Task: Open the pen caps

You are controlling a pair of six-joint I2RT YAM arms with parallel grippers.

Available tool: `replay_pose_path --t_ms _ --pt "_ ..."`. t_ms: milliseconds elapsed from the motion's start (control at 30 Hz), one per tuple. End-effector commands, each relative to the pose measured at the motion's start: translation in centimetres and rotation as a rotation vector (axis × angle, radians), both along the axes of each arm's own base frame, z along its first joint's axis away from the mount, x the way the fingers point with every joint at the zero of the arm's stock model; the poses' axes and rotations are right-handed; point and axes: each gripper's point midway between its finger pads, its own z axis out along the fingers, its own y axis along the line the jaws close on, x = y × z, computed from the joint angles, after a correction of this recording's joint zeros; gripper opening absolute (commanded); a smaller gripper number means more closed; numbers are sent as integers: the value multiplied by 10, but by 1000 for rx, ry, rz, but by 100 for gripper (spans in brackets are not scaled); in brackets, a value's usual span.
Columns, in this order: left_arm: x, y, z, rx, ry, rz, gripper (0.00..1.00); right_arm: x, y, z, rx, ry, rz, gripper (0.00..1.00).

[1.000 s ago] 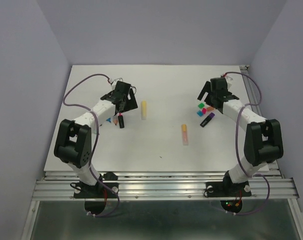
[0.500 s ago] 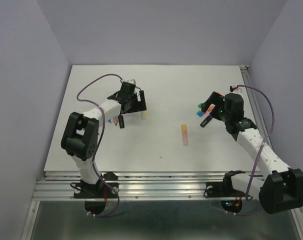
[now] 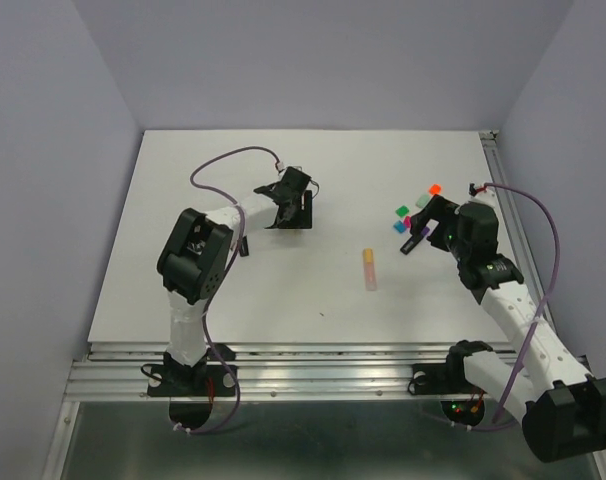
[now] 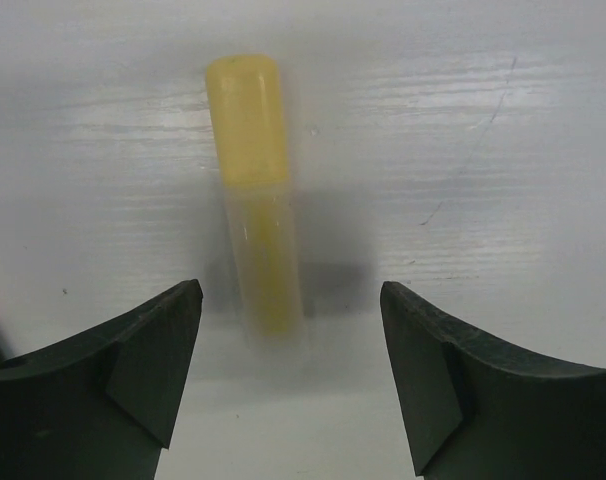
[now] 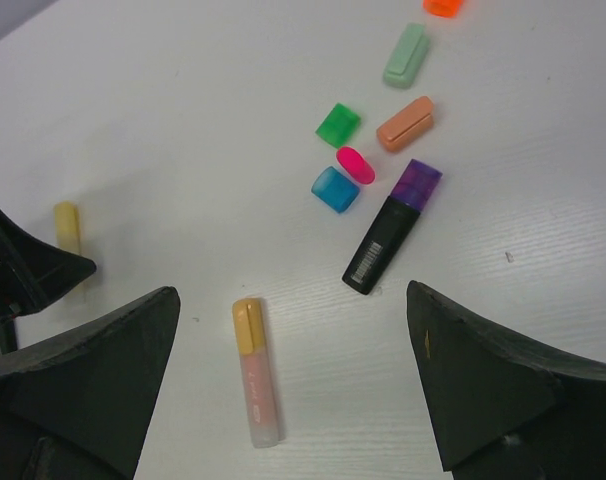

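A yellow pen (image 4: 268,270) with its yellow cap (image 4: 246,120) on lies on the white table, pointing away from me. My left gripper (image 4: 291,300) hangs open just above its near end, a finger on each side, not touching. In the top view the left gripper (image 3: 301,213) hides this pen. My right gripper (image 5: 291,292) is open and empty above a black pen with a purple cap. A pink pen still wears its orange cap. Loose caps lie beyond: blue (image 5: 334,189), pink (image 5: 355,164), green (image 5: 337,124).
More loose caps lie farther out: salmon (image 5: 405,123), mint (image 5: 406,55), bright orange (image 5: 443,6). Another black pen (image 3: 242,244) lies beside the left forearm. The right gripper (image 3: 425,222) hovers by the cap cluster. A metal rail (image 3: 505,200) borders the table's right edge.
The left arm swung right, from the black pen to the yellow pen, and its jaws narrowed slightly. The right gripper rose and stayed open.
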Motion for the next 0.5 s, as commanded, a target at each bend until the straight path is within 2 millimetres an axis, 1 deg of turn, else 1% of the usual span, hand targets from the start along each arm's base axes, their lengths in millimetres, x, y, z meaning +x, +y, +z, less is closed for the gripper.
replay_pose_path --t_ms 0,33,133,233,267,333,367,433,467 --pt "4 17 -2 136 6 76 82 1 -10 -2 -38 -7 -40 100" --pt "4 20 -7 155 20 90 81 2 -9 -2 -34 -6 -35 100" --pt "4 20 -11 156 26 101 79 2 -7 -4 -30 -1 -30 100" --pt "2 17 -19 144 45 90 69 3 -8 -5 -32 3 -38 100" --pt "1 15 -21 137 51 85 63 3 -10 -5 -35 4 -44 100" --pt "0 14 -26 135 60 86 55 3 -9 -4 -33 1 -46 100" --pt "-1 14 -29 136 67 85 46 3 -10 -5 -34 2 -47 100" --pt "-2 14 -33 131 74 87 32 2 -9 -5 -31 1 -40 100" --pt "-5 13 -35 126 83 85 18 3 -8 -3 -29 -6 -36 100"
